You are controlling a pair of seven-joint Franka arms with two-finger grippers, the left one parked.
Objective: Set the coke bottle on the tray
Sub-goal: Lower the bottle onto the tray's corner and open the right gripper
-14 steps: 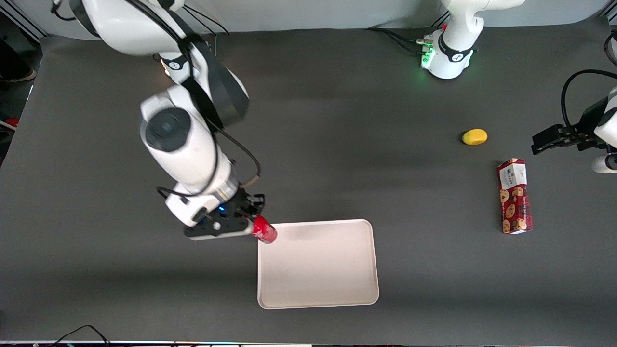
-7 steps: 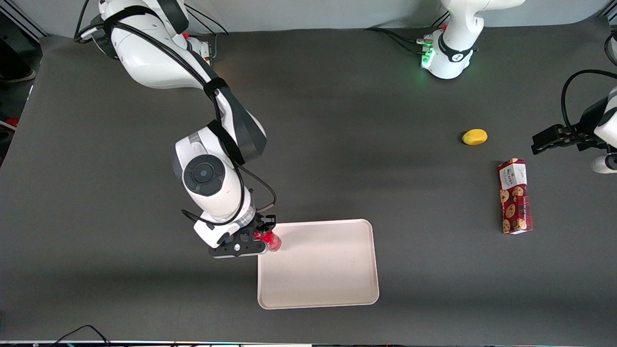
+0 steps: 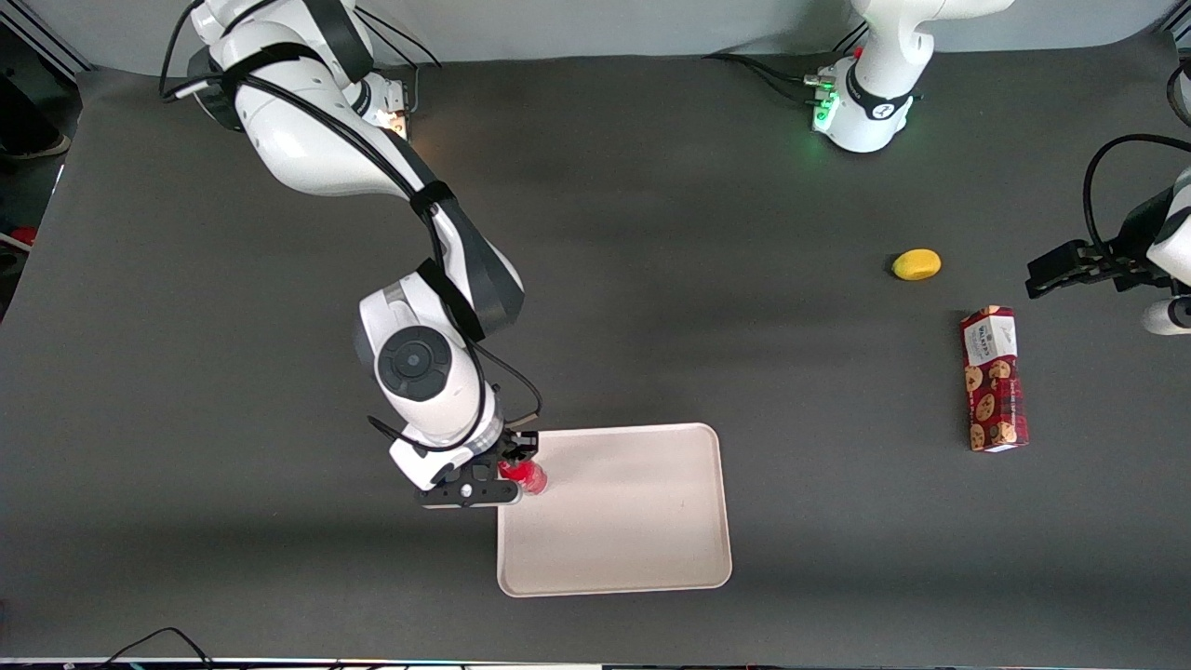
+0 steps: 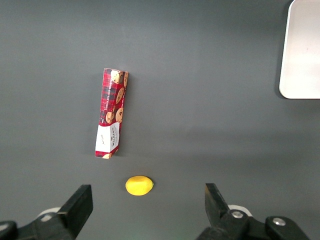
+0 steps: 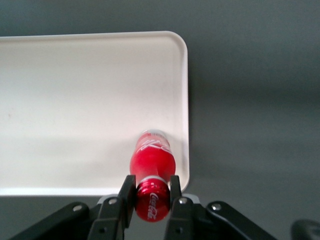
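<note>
My right gripper (image 3: 515,470) is shut on the coke bottle (image 3: 527,476), a slim red bottle with white script. In the right wrist view the two black fingers (image 5: 127,192) clamp the bottle's red cap (image 5: 151,199), and the bottle (image 5: 152,159) hangs upright with its base at or just above the tray. The tray (image 3: 633,521) is large, pale pinkish-white, with a low rim. The bottle is over the tray's corner (image 5: 175,100) that lies toward the working arm's end and farther from the front camera, just inside the rim.
A red cookie box (image 3: 993,379) and a yellow lemon-like object (image 3: 916,264) lie toward the parked arm's end of the table; both also show in the left wrist view, the box (image 4: 111,113) and the yellow object (image 4: 139,185). The table surface is dark grey.
My right gripper has carried the bottle from beside the tray's corner to over the tray and lowered it; the bottle has turned from tilted to upright.
</note>
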